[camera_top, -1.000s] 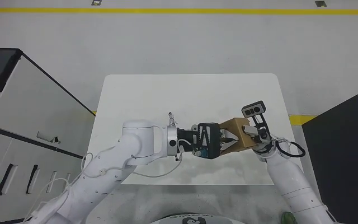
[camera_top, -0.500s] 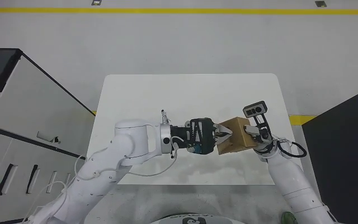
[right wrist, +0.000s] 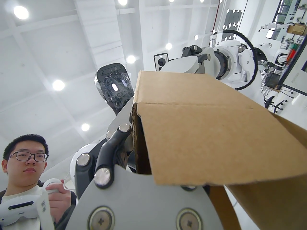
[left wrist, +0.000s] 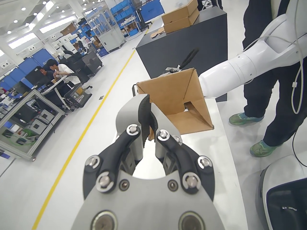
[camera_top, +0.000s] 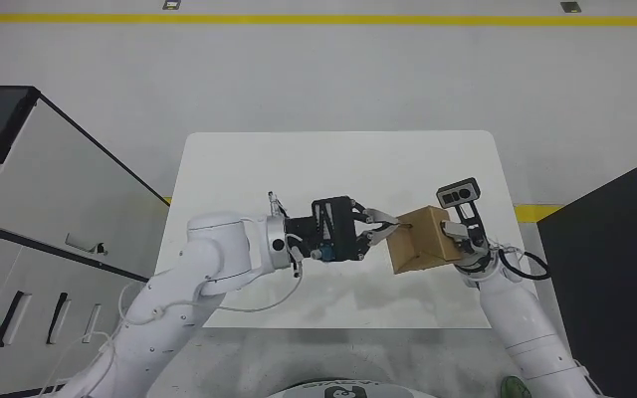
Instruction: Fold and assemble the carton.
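Carton (camera_top: 422, 241) is in the right half of the table (camera_top: 299, 169), about midway between the far and near edges and closer to the right edge than to the middle. It is brown, partly erected and tilted, with the folded bottom end facing the left edge. It is held well above the tabletop. The left wrist view looks at the folded bottom end: inner flaps fold in on diagonals, with a small square gap.

Right gripper (camera_top: 447, 239) is on the carton's right-edge side, clamped on a carton wall. In the right wrist view one of its fingers (right wrist: 119, 136) lies flat against the cardboard, and the wall runs down between the jaws. The other finger is hidden behind the wall.

Left gripper (camera_top: 386, 225) comes in from the table's middle, with its tips at the carton's folded bottom end. In the left wrist view it is nearly pressed together with nothing held, drawing back from the carton's bottom flaps.

Left arm crosses from the near-left corner, right arm from the near-right corner.

Dark cabinet (camera_top: 597, 259) stands off the right edge, with boxes (left wrist: 181, 17) stacked on it. Yellow floor line (camera_top: 318, 18) runs beyond the far edge.
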You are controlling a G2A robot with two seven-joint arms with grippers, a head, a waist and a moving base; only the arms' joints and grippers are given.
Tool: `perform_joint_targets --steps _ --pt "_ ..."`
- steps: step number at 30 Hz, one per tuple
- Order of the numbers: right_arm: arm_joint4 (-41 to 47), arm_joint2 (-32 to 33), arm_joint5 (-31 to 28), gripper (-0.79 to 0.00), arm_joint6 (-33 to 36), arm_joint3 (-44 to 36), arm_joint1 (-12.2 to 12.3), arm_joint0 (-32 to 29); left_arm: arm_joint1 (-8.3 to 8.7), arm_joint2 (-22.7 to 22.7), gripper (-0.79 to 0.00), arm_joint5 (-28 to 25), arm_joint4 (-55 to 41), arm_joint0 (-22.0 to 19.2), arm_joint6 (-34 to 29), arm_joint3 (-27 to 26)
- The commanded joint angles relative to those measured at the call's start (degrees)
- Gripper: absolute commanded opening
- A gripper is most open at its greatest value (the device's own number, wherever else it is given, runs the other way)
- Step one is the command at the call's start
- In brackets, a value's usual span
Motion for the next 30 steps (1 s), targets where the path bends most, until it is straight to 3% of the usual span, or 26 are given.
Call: perform_joint_targets --steps 1,10,30 --pt "-0.02 0.01 0.01 -0.785 0.0 0.04 0.0 0.0 0.09 -0.46 -0.785 0.2 -0.16 0.52 0.28 0.06" --pt "2.34 -0.24 1.59 -0.785 0.0 -1.17 -0.28 -0.03 0.15 -0.9 -0.785 0.67 0.8 0.83 1.43 -0.73" --pt "9.21 -4.25 5.65 -0.785 0.0 -1.89 -0.73 3.25 1.25 -6.88 -0.785 -1.55 6.31 4.31 12.01 -2.78"
